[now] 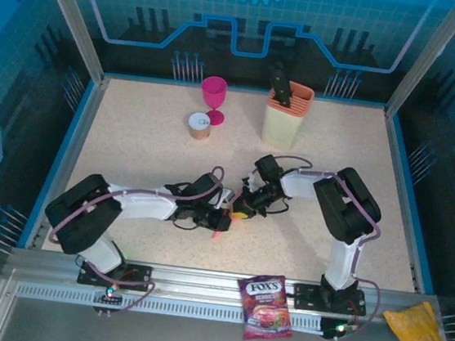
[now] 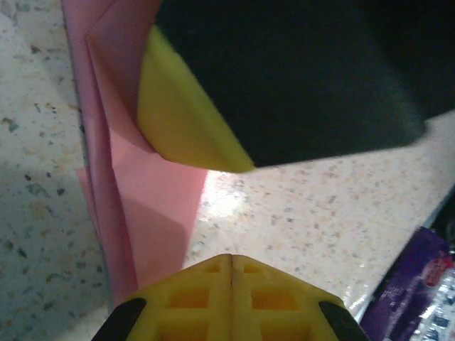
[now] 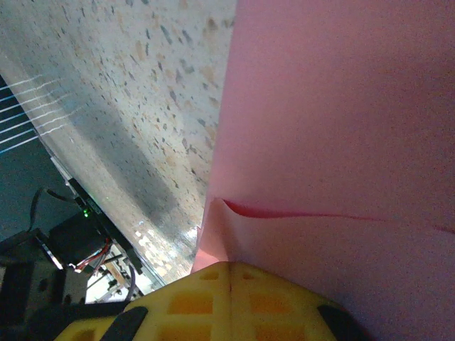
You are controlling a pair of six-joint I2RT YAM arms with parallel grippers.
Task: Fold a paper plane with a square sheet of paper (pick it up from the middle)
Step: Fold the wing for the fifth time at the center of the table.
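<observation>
The salmon-pink sheet of paper (image 2: 146, 206) lies partly folded on the speckled table, with layered creases along its left side. It is a folded sheet with no finished plane shape to it. My left gripper (image 1: 224, 219) (image 2: 231, 260) is shut on something thin, most likely the paper's edge. My right gripper (image 1: 245, 206) (image 3: 230, 266) is shut too. Its yellow fingertip (image 2: 186, 124) presses down onto the paper (image 3: 341, 135), where a raised fold runs across. From above, both grippers meet at the table's middle and cover most of the sheet.
A magenta goblet (image 1: 214, 96) and a small round tin (image 1: 199, 126) stand at the back. A beige holder (image 1: 286, 118) with a black tool is to their right. A purple candy bag (image 1: 265, 306) (image 2: 419, 284) and a yellow bag (image 1: 416, 330) lie on the front rail.
</observation>
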